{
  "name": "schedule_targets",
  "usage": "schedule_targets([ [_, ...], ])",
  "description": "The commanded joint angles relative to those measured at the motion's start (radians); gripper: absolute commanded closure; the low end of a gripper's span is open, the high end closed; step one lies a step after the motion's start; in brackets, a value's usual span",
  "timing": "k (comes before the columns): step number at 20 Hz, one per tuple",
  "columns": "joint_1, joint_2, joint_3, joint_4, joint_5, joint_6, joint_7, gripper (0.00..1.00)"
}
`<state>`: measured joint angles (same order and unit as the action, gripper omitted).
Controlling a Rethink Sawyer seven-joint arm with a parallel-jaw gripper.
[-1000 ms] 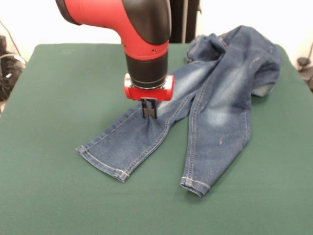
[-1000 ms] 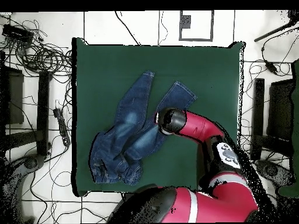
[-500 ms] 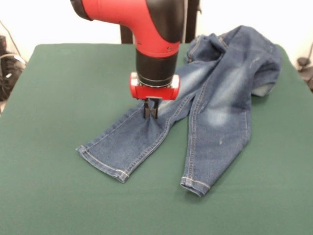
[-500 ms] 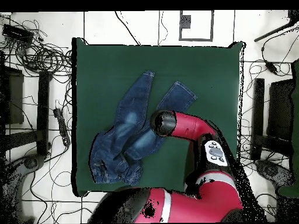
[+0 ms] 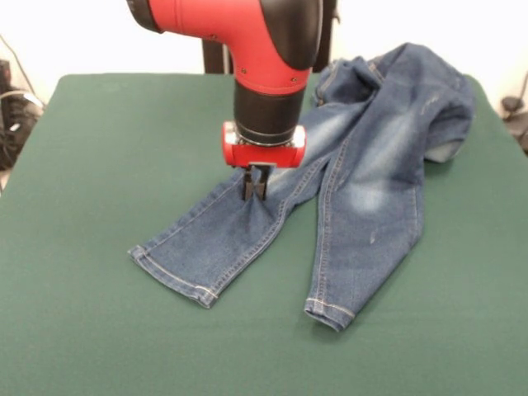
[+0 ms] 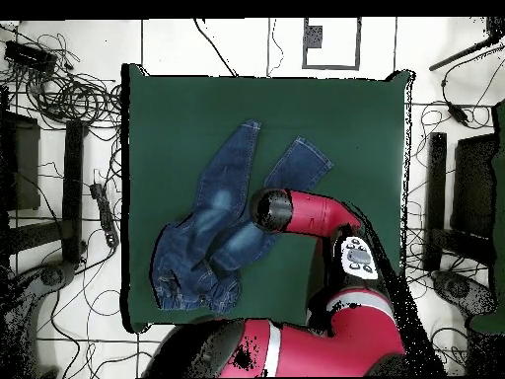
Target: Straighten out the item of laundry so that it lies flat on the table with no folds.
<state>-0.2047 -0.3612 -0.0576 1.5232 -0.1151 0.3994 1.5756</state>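
Observation:
The small blue denim jeans (image 5: 363,173) lie on the dark green table (image 5: 99,165), legs spread toward the near side. The waist is bunched and folded at the far right corner. The left leg runs diagonally to its cuff (image 5: 169,276); the right leg's cuff (image 5: 330,312) is nearer. My gripper (image 5: 254,195) points straight down with its fingers together, pinching the denim of the left leg near the knee. In the overhead view the jeans (image 6: 222,212) lie left of centre, and the red arm's wrist (image 6: 274,209) hides the gripper.
The jeans' waist (image 6: 187,281) lies close to the table's left edge in the overhead view. Cables (image 6: 59,89) and dark stands (image 6: 449,197) surround the table on the floor. The black pedestal (image 5: 318,33) stands behind the far edge.
The arm above the gripper has shifted a little to the right in the front view. The fingertips stay at the same spot on the left leg. The jeans have not visibly moved.

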Motion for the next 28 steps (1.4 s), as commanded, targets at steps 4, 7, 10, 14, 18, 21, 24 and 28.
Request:
schedule_targets([
  [4,-0.053,0.204,0.142,-0.105,-0.065,-0.237,0.067,1.0],
  [7,-0.068,0.195,0.154,-0.103,-0.06,-0.203,0.055,1.0],
  [10,-0.083,0.19,0.162,-0.115,-0.058,-0.169,0.042,1.0],
  [14,-0.097,0.183,0.168,-0.131,-0.068,-0.15,0.028,1.0],
  [18,-0.109,0.174,0.172,-0.146,-0.081,-0.143,0.021,1.0],
  [21,-0.107,0.17,0.159,-0.162,-0.092,-0.175,0.044,1.0],
  [24,-0.095,0.172,0.132,-0.179,-0.095,-0.204,0.085,1.0],
  [28,-0.102,0.177,0.125,-0.184,-0.087,-0.213,0.101,1.0],
])
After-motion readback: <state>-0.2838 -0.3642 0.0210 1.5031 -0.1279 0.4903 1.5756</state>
